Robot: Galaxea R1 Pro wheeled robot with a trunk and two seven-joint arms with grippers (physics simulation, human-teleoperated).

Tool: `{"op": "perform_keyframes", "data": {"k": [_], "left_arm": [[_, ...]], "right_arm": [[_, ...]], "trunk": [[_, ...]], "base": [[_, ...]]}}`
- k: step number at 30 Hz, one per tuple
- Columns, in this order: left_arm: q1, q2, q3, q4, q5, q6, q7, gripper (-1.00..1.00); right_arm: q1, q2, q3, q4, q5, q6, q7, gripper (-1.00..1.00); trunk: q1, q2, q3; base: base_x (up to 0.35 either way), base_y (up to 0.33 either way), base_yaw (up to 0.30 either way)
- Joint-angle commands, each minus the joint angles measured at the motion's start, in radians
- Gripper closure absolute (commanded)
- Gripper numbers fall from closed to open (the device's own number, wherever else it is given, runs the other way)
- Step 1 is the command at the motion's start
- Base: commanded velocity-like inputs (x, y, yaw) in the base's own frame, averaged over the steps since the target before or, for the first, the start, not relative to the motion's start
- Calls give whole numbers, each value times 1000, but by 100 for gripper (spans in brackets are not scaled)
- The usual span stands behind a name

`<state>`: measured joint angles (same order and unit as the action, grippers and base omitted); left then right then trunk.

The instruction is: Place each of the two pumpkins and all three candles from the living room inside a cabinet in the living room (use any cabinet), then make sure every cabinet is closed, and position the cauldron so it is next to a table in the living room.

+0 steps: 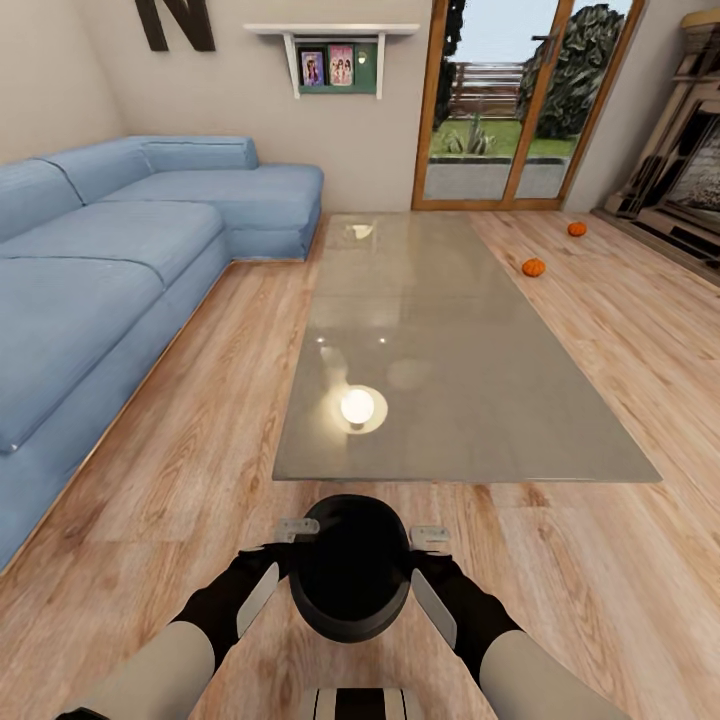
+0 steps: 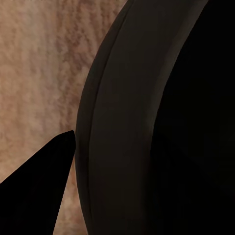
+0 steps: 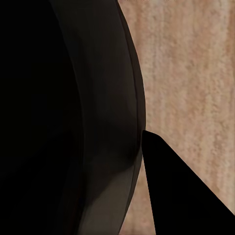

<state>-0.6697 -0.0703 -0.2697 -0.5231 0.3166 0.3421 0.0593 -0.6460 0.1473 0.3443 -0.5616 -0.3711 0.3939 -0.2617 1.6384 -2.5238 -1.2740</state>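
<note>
The cauldron was pressed between both grippers near the table edge; lowering beside it was needed; finger spread indiscernible.

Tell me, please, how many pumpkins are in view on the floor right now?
2. One pumpkin lies on the wood floor just beyond the coffee table's far right edge; the other pumpkin sits farther back, towards the glass door. Others may be hidden.
</note>
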Motion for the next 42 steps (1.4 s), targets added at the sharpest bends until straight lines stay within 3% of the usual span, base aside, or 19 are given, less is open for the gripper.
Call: {"op": "perform_keyframes", "data": {"k": [1,2,3,11,12,25,29,35,42], "left_arm": [[1,1,-13,64,20,-52,7,100],[1,1,-13,64,20,-52,7,100],[1,1,-13,64,20,-52,7,100],[1,1,-14,64,20,-53,7,100],[1,1,-14,64,20,-54,8,-100],[1,1,-14,54,19,-55,9,-100],[9,1,-14,-31,21,-52,5,-100],[13,1,-14,-60,21,-50,4,-100],[13,1,-13,-63,21,-42,4,-100]], "right_arm": [[0,-2,3,81,-20,-64,52,100],[0,-2,3,81,-20,-64,52,100],[0,-2,3,81,-20,-64,52,-100],[0,-2,3,81,-20,-63,52,-100],[0,-2,2,81,-20,-63,52,-100],[0,-2,2,81,-20,-63,52,-100],[0,-2,2,81,-20,-63,52,-100],[0,-2,2,81,-20,-63,52,-100],[0,-2,2,81,-20,-63,52,-100]], "trunk": [[8,0,-1],[8,0,-1],[8,0,-1],[8,0,-1],[8,0,-1],[8,0,-1],[8,0,-1],[8,0,-1],[4,2,26]], "base": [[0,0,0],[0,0,0],[0,0,0],[0,0,0],[0,0,0],[0,0,0],[0,0,0],[0,0,0],[0,0,0]]}}
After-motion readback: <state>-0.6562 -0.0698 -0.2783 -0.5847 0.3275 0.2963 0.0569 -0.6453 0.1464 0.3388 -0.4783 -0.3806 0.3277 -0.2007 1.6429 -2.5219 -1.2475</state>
